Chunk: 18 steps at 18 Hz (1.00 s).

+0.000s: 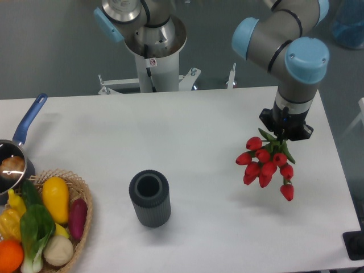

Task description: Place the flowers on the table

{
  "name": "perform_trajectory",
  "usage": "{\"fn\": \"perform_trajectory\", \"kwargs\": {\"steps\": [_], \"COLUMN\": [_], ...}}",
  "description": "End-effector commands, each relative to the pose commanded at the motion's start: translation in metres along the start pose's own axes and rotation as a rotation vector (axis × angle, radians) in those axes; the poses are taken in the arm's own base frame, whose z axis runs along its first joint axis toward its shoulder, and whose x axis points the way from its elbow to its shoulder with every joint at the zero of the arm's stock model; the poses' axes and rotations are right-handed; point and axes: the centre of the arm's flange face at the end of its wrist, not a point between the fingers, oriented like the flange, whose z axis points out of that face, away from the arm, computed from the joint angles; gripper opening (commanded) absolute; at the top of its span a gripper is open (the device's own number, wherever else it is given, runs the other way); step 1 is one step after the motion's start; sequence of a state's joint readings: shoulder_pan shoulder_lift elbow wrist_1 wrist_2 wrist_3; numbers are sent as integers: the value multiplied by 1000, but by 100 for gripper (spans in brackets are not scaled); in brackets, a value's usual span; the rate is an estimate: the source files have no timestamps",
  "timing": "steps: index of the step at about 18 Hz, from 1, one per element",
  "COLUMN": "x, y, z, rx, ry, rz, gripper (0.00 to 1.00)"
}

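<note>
A bunch of red tulips (265, 165) with green leaves hangs head-down from my gripper (285, 132) over the right part of the white table (187, 131). The gripper points straight down and is shut on the stems; its fingertips are hidden behind the wrist and leaves. The blooms hang a little above the tabletop, with their shadow just below. A dark grey ribbed vase (149, 198) stands upright and empty near the table's front middle, well left of the flowers.
A wicker basket (83, 226) of vegetables sits at the front left corner. A pot with a blue handle (27, 122) is at the left edge. The robot base (153, 51) stands behind the table. The table's right edge is close to the flowers.
</note>
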<state>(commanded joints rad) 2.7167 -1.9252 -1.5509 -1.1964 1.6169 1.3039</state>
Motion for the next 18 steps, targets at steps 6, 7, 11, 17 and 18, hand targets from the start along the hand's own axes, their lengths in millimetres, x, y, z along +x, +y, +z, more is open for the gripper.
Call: {"fn": "perform_trajectory", "kwargs": {"steps": [6, 7, 11, 17, 18], "x": [12, 12, 8, 4, 2], "y": [-5, -5, -2, -2, -2], "z": [7, 7, 3, 1, 4], "rx": [33, 30, 38, 50, 53], "ry": [31, 30, 17, -19, -30], "rz": [2, 2, -10, -4, -6], "gripper": [100, 100, 100, 100, 100]}}
